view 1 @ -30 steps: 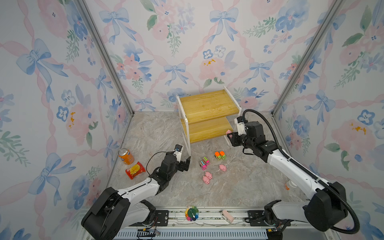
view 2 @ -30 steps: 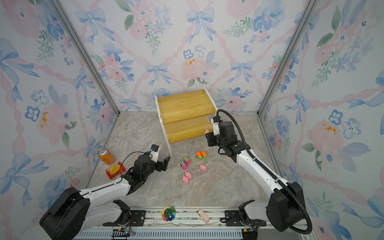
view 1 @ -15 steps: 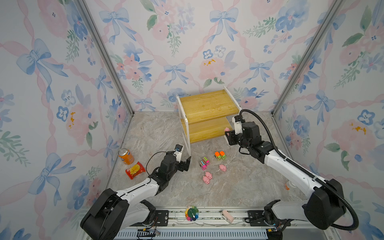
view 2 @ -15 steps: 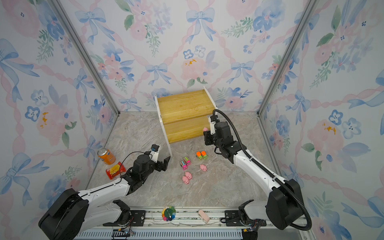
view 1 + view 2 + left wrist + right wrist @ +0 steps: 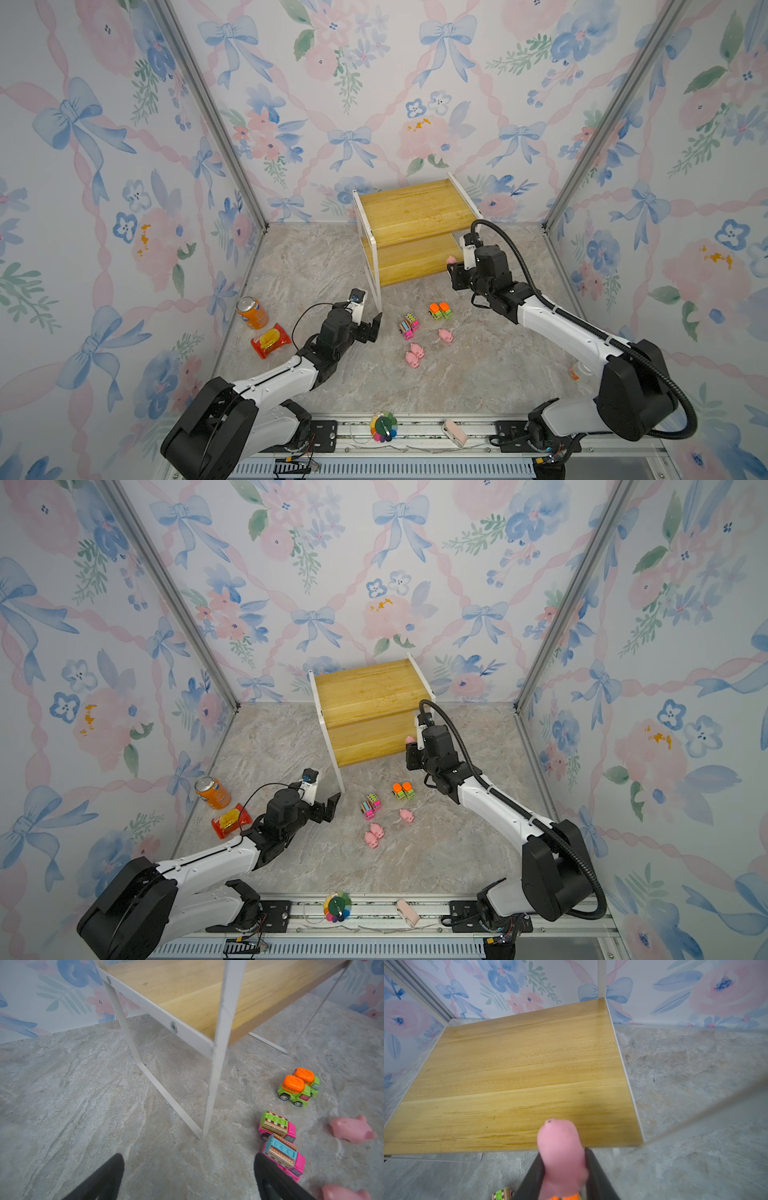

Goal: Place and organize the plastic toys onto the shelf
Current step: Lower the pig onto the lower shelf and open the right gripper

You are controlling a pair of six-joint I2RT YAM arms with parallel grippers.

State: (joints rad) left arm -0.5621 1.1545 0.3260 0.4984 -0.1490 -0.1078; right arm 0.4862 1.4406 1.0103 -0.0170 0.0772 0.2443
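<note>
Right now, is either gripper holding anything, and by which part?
Right gripper pinches a pink pig by its sides, one end poking out beyond the jaws. Left gripper open, holding nothing.

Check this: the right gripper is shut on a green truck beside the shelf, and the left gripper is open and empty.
Wrong toy: the right wrist view shows the right gripper shut on a pink pig instead. The rest stands: beside the shelf, left gripper open and empty.

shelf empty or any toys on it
Empty where visible: both boards of the shelf show bare wood; the pink pig is clamped in the right gripper.
</note>
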